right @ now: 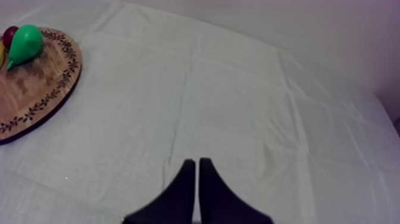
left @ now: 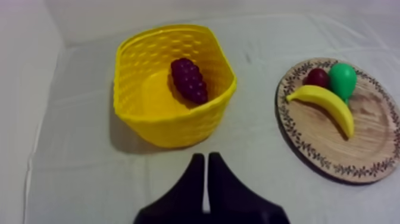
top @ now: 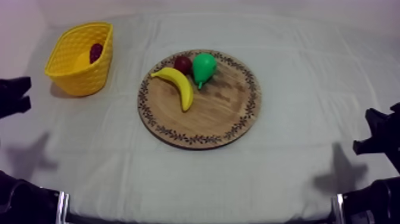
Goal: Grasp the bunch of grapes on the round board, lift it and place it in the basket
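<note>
Plainly the bunch of grapes lies inside the yellow basket, against an inner wall, at the far left of the worktop. The wooden board, well apart to the right, carries a banana, a pear and a small red fruit. The left pincer hangs on the basket's near side, fingers pressed together on nothing. The right pincer is likewise closed and empty over bare cloth. The task looks done. The main risk is an arm sweep nudging the light basket over. From above, the basket's wall hides part of the bunch.
</note>
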